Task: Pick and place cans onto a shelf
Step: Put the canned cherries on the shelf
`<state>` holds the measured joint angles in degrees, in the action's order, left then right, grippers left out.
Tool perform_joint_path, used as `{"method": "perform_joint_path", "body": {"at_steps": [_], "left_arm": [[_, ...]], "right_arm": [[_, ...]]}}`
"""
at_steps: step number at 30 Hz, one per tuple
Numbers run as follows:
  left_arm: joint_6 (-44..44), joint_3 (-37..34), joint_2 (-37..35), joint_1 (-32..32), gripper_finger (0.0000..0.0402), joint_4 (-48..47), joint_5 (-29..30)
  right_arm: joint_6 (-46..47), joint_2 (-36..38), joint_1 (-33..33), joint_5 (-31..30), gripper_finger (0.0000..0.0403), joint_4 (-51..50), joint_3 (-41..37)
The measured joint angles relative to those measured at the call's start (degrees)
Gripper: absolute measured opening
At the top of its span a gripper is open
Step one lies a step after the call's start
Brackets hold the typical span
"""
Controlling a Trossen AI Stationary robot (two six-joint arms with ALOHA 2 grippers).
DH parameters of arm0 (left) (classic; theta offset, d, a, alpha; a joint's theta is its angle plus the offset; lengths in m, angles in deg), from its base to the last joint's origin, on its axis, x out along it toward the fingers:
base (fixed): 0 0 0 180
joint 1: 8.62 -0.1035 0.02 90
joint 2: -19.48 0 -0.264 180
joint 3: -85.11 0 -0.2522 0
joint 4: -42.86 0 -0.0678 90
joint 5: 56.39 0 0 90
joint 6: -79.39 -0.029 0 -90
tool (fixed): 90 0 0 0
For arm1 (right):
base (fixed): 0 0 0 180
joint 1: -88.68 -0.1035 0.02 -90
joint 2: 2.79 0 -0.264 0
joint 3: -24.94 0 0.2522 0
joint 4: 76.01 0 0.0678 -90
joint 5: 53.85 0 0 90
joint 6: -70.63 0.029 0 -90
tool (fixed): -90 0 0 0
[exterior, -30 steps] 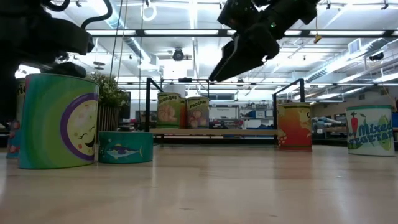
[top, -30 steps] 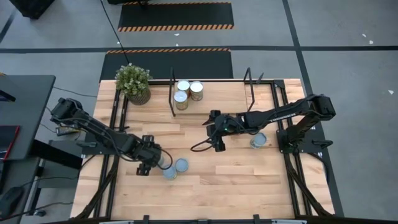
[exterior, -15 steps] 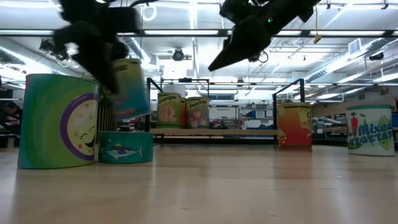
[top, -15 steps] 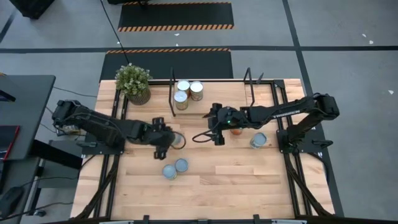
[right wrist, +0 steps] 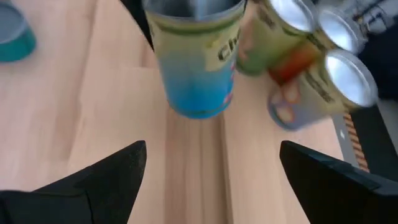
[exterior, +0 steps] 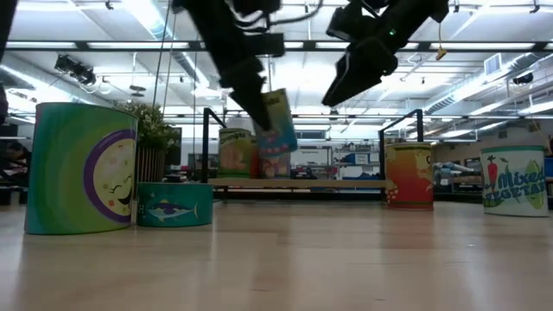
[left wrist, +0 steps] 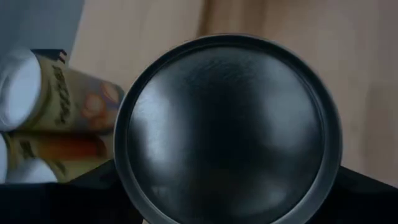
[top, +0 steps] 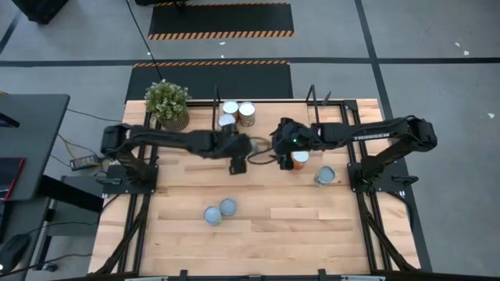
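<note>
My left gripper (top: 241,150) is shut on a can with a blue and yellow label (exterior: 276,125), in the air in front of the shelf (exterior: 346,184). The can's silver end fills the left wrist view (left wrist: 227,130). Three cans (top: 234,115) stand on the shelf board between its black brackets. My right gripper (top: 278,154) is open and empty, raised just right of the held can and beside an orange can (top: 298,160) that stands on the table. The right wrist view shows the held can (right wrist: 196,56) beyond my open right fingers (right wrist: 118,174). My left gripper pinches the can between its two fingers, one on each side of the wall just behind the silver end's rim (left wrist: 124,174). The fingers come slanting down from above. The can hangs tilted below them, lifted clear of the table.
Two cans (top: 219,211) stand near the table's near left, large in the low view (exterior: 82,168). Another can (top: 324,176) stands at the right. A potted plant (top: 168,103) stands at the far left corner. Bare wood lies between the shelf and the near cans.
My left gripper has lifted the can from the near cans and carried it up, toward the far edge and rightward to in front of the shelf; the can now hangs tilted. My right gripper has moved a little toward the far right, staying open.
</note>
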<state>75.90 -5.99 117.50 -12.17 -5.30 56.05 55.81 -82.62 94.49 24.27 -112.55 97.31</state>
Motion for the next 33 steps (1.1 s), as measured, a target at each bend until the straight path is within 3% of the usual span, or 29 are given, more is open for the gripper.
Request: {"method": "perform_joint_path", "body": {"at_steps": [7, 12, 22, 33], "left_arm": [[-0.3, 11.3, 7.6, -7.7, 0.0297, -7.7, -4.7], [-1.8, 15.4, 11.6, -10.6, 0.0297, -9.9, -7.4], [-2.3, 16.3, 14.4, -13.6, 0.0300, -10.6, -8.8], [-3.2, 16.9, 14.4, -13.7, 0.0351, -11.2, -8.5]], "right_arm": [[0.7, 4.6, 2.0, 0.7, 0.0377, -6.4, 0.0], [0.7, 6.8, 3.7, 4.7, 0.0377, -3.0, -2.6], [1.0, 10.3, 4.0, 5.5, 0.0377, 3.8, -10.4], [0.9, 10.8, 4.0, 7.8, 0.0377, 7.8, -11.8]]}}
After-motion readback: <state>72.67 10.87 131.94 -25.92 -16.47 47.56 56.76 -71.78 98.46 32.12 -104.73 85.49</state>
